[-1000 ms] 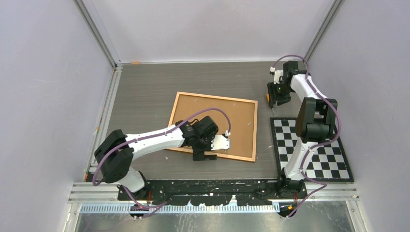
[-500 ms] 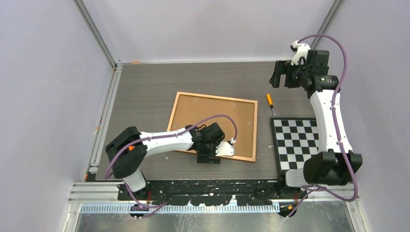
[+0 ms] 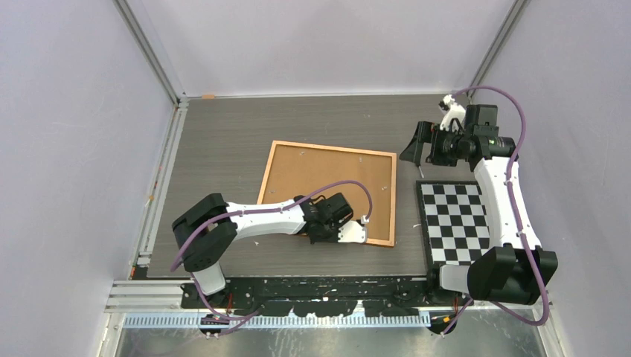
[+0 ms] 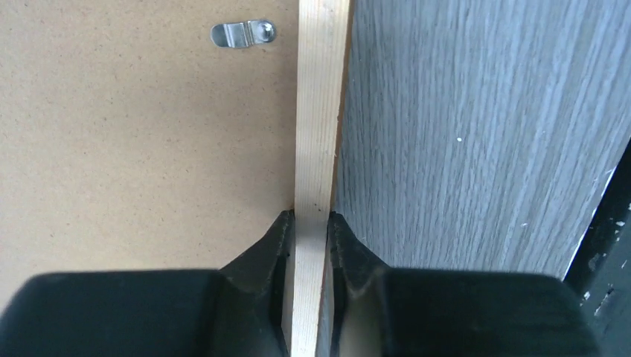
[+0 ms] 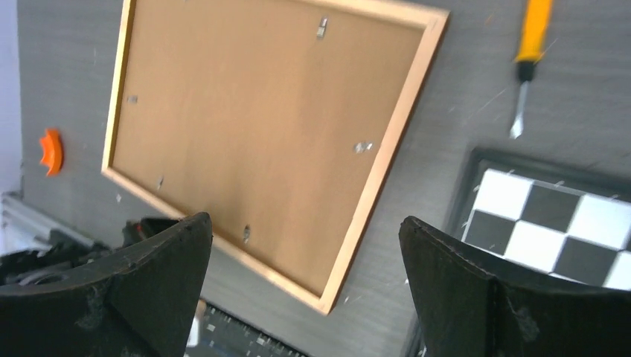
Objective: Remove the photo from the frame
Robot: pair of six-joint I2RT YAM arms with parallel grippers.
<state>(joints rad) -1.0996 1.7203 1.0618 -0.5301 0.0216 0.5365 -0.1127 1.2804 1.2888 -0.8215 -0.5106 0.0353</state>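
The frame (image 3: 327,178) lies face down on the table, its plain brown board back (image 4: 134,134) up. The photo is hidden under that board. My left gripper (image 4: 309,223) is shut on the frame's pale wooden border (image 4: 321,111), one finger on the board side and one on the table side, at the frame's near edge (image 3: 344,236). A small metal clip (image 4: 242,33) sits on the board by the border. My right gripper (image 3: 417,145) hangs open in the air off the frame's far right corner; in its wrist view (image 5: 305,230) nothing is between its fingers and the frame (image 5: 260,126) lies below.
A screwdriver with an orange handle (image 5: 530,44) lies on the table right of the frame. The black-and-white checkered mat (image 3: 476,223) is at the near right. A small orange piece (image 5: 50,151) sits near the left wall.
My left gripper slid to the frame's near edge and shut on its border. My right gripper opened, leaving the screwdriver on the table, and rose.
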